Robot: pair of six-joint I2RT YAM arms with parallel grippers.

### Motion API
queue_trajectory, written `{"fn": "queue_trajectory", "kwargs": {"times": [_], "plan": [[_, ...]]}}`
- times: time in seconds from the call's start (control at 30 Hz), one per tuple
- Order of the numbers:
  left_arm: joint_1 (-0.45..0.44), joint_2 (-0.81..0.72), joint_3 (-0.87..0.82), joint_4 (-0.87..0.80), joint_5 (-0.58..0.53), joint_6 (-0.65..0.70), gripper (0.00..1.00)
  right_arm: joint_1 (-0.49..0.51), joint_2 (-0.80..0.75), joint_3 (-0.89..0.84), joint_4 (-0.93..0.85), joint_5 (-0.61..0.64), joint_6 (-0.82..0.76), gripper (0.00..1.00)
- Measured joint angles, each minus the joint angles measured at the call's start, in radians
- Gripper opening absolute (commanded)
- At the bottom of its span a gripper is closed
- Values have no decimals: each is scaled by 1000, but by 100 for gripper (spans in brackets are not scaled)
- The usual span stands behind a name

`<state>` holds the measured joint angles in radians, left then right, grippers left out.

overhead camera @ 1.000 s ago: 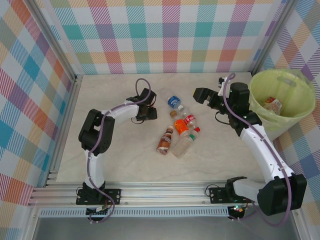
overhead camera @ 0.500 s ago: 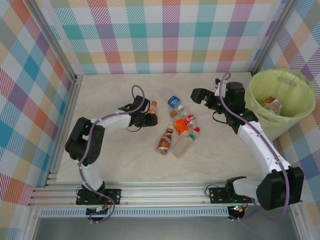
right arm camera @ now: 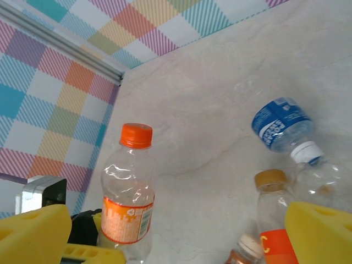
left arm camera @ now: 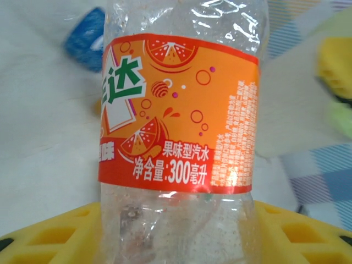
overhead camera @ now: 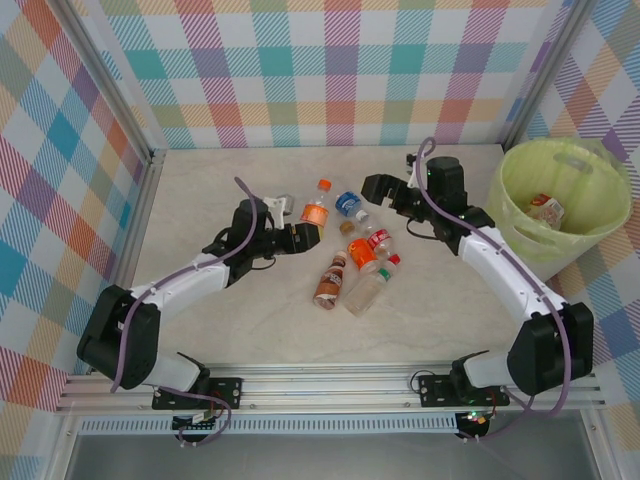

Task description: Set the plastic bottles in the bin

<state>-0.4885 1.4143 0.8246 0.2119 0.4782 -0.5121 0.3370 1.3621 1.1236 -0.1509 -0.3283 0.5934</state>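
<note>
Quick status from my end. The left gripper (overhead camera: 301, 233) is partly closed on the orange-label bottle (overhead camera: 316, 209), and in the left wrist view the yellow pads (left arm camera: 49, 237) press the clear lower body from both sides, just under the label. The bottle stands upright with its cap up and looks lifted clear of the table.

The catch is that it's well apart from the bin (overhead camera: 530, 240), further from it than the loose bottles (overhead camera: 352, 268) lying in a heap. The right gripper (overhead camera: 377, 187) sits between the held bottle and the bin with its fingers spread wide and nothing in them. It's also pointed away from the bin, straight at that bottle, and the right wrist view has the upright bottle framed between its own fingers.

So the right arm is the nearer one to the bin by a good margin. My guess is a handover comes next, since a direct carry looks like a long stretch for the left arm. With the long axis vertical, the right fingers would need to close across the body above the left pads.
</note>
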Motion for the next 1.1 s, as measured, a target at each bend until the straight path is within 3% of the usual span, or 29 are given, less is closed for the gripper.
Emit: {"fn": "queue_trajectory", "kwargs": {"times": [0.27,0.7,0.83,0.97,1.07,1.1], "plan": [[-15,-15,-50,149,152,-80,0,51,57,21,105,-73,130,100],[-46,-42,-63,192,175,-108,0,109,214,121,154,-189,176,97],[-46,-42,-63,192,161,-124,0,130,251,127,142,-227,163,88],[-46,-41,-63,191,157,-129,1,146,261,128,129,-243,149,69],[-47,-39,-61,192,156,-130,10,149,261,128,132,-244,136,56],[-47,-34,-57,192,154,-132,18,149,261,128,129,-243,130,54]]}}
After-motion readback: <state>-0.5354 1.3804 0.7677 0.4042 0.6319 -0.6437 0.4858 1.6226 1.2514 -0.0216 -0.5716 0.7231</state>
